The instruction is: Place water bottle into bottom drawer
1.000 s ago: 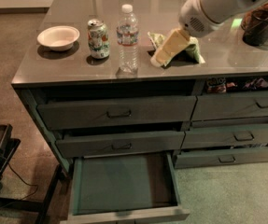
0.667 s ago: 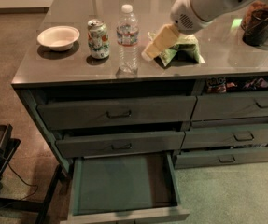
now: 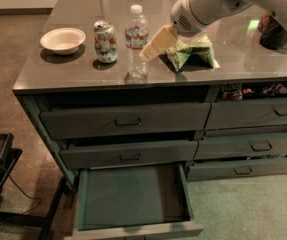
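The water bottle, clear with a white cap and a red-white-blue label, stands upright on the grey counter near its front edge. My gripper, with cream fingers, hangs from the white arm at the upper right and sits just right of the bottle at label height, very close to it. The bottom drawer of the left stack is pulled out, showing its bare teal-green floor.
A green-white soda can stands left of the bottle and a white bowl further left. A green chip bag lies behind my gripper. A dark object sits at the counter's far right. Handled drawers are shut above.
My gripper has moved left across the counter, from over the chip bag to right beside the water bottle. The bottle, can and drawer have not moved.
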You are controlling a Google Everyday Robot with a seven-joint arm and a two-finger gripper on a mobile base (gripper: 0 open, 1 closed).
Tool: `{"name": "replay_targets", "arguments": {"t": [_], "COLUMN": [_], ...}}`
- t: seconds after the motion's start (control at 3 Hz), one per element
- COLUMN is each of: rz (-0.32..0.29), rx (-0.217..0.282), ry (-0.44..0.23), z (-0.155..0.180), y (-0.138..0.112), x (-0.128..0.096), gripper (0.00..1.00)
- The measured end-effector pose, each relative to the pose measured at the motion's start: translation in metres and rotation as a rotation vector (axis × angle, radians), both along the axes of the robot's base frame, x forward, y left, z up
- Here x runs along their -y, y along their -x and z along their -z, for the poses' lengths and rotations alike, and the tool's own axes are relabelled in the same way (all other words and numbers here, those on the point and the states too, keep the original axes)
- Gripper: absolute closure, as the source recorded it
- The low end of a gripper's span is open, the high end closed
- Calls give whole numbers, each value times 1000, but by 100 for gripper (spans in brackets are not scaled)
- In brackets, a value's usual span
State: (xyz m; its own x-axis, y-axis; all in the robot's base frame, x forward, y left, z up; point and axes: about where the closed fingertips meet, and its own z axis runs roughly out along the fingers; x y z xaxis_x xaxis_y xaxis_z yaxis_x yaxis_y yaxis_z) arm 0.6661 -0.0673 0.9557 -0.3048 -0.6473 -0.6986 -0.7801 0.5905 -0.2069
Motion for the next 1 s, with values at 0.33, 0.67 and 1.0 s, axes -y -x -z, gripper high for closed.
{"name": "replay_targets", "arguments": {"t": [0.33, 0.67, 1.0], "rz": [-17, -37, -43], "rx": [-12, -15, 2], "ry": [-28, -50, -64], "z": [5, 11, 15], "y": [-7, -10, -17], "x": [-14, -29, -37], "gripper": [0, 0, 0]}}
